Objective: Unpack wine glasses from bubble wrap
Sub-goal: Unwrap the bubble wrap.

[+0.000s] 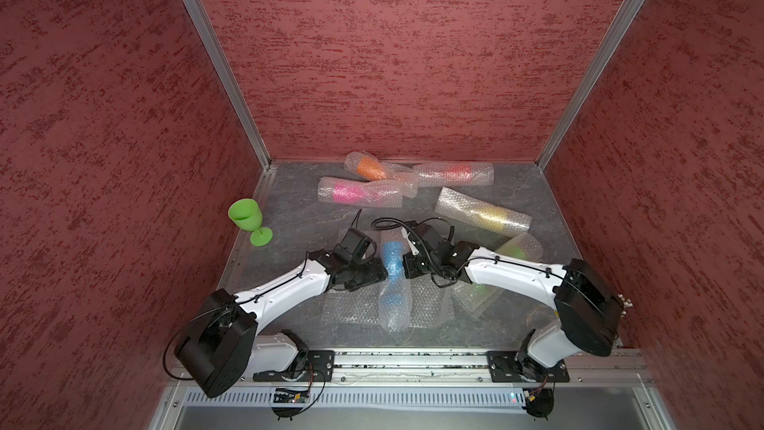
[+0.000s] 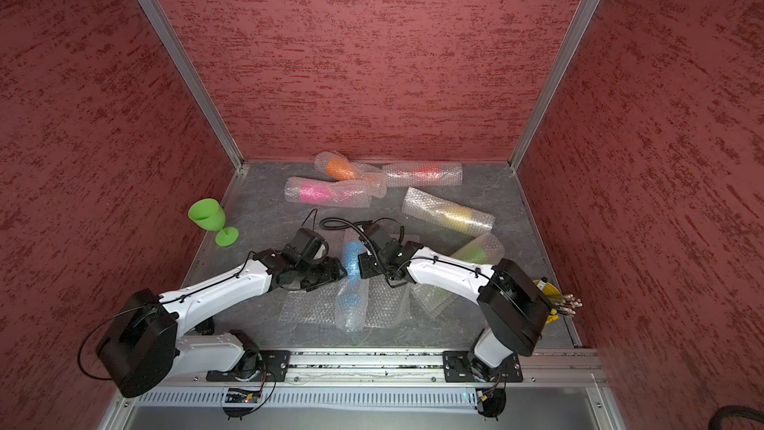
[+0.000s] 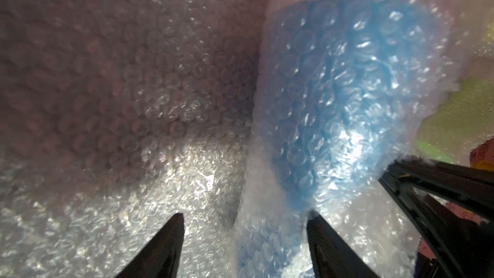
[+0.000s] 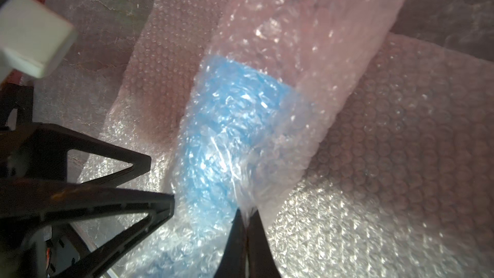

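Blue goblet (image 4: 235, 129), whitish bubble wrap (image 4: 307, 22)

You have bare worktop (image 1: 306, 217) between the upright green goblet (image 1: 247, 217) by the left wall (image 1: 124, 200) and the pink roll (image 1: 359, 193). The orange roll (image 1: 368, 167), red roll (image 1: 454, 173) and yellow roll (image 1: 483, 213) crowd the back. The left arm (image 1: 281, 287) and right arm (image 1: 508, 275) meet at the blue roll (image 1: 392, 279), blocking the middle; a flat sheet (image 1: 347, 308) covers the front.

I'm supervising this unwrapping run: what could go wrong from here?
The right hand is shut on only a thin fold of bubble wrap; a pull may tear it or slip off. The left hand stands open astride the wrapped blue glass, so nothing pins it and it could drag along, perhaps with the flat sheet beneath.
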